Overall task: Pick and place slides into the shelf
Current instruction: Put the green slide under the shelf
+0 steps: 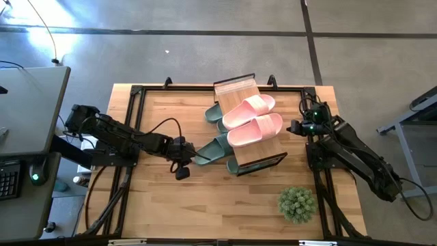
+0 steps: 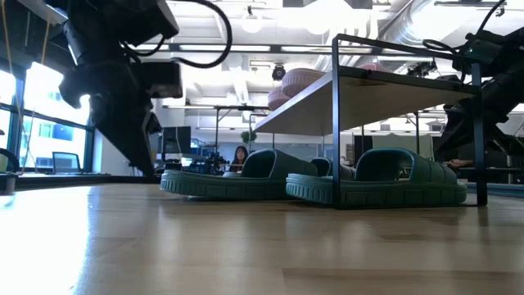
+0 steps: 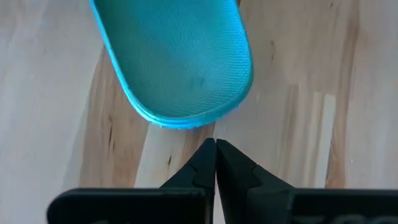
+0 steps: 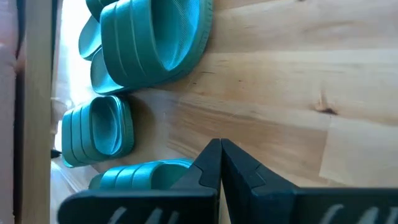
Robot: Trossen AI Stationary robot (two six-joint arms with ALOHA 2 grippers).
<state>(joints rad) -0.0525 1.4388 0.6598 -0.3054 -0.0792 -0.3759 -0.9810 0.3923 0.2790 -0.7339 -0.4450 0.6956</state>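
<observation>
Left of centre in the high view, the left gripper (image 1: 186, 160) has its fingers closed on nothing, tips just short of the heel of a sage-green slide (image 1: 213, 148) lying flat on the counter (image 1: 157, 198). At centre stands the shelf (image 1: 239, 89), a light wooden panel on a thin black frame. Two pale pink slides (image 1: 250, 120), rubbery with wide straps, lie side by side on top; four green slides (image 2: 372, 176) sit at counter level beneath and beside it. At right, the right gripper (image 1: 295, 127) is closed and empty, near the shelf's edge.
</observation>
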